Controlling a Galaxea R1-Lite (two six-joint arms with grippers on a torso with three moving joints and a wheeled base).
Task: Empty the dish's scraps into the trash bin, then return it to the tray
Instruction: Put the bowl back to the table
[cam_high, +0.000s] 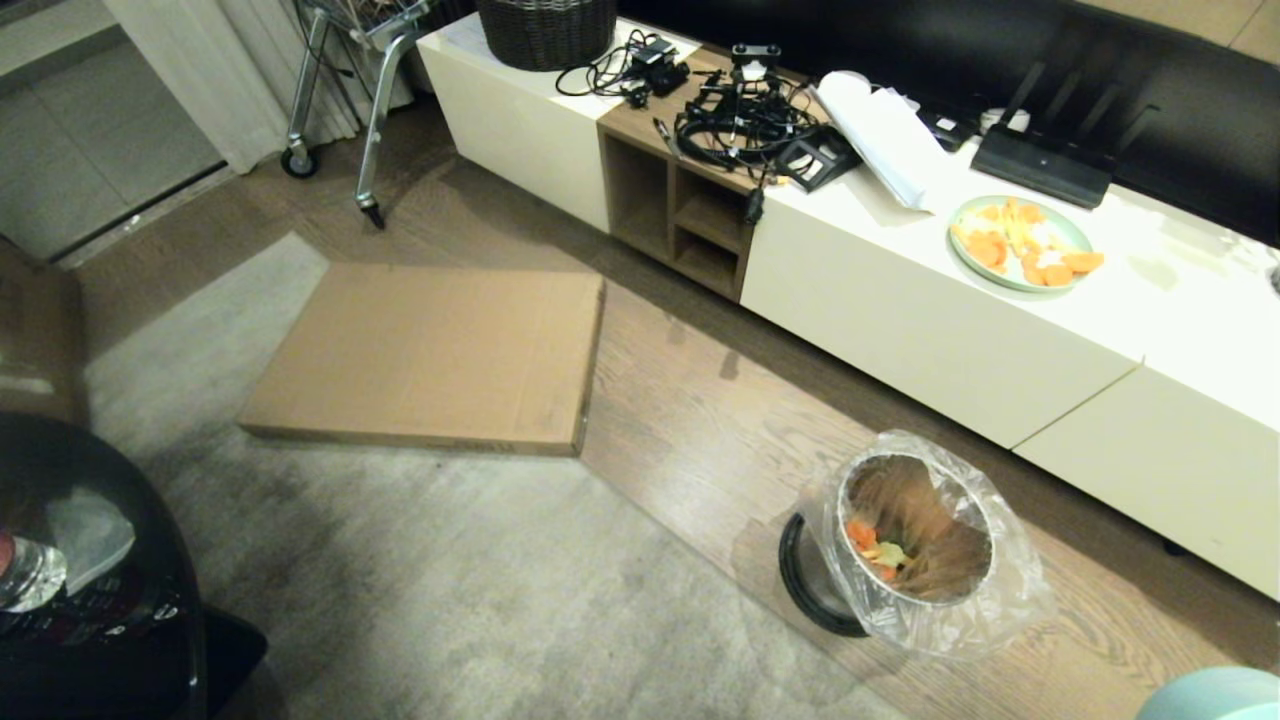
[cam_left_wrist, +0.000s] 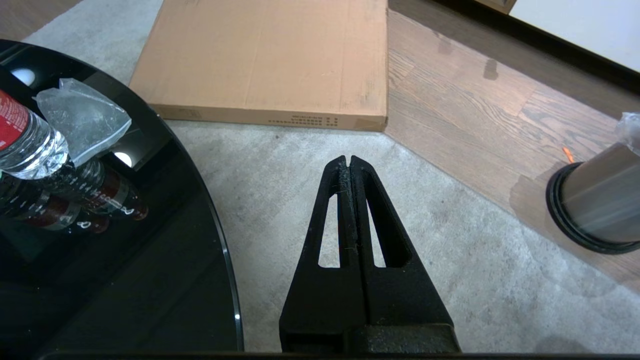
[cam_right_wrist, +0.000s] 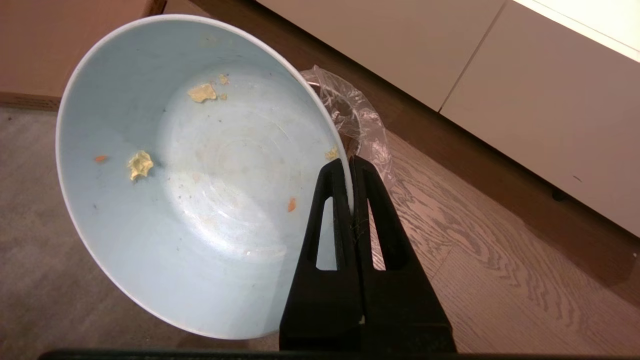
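My right gripper (cam_right_wrist: 352, 167) has its jaws clamped on the dish (cam_right_wrist: 200, 200) rim; a few yellow and orange scraps (cam_right_wrist: 140, 164) cling inside. Bin (cam_high: 915, 545) on the floor holds scraps. Left gripper (cam_left_wrist: 348, 161) jaws together, over the carpet (cam_left_wrist: 280, 165).

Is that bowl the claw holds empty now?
Nearly: the dish holds only a few stuck scraps, pinched by the right claw.

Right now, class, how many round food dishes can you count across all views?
2: a pale-blue ceramic bowl clamped in the right end effector, and a pale-green plate on the white cabinet.
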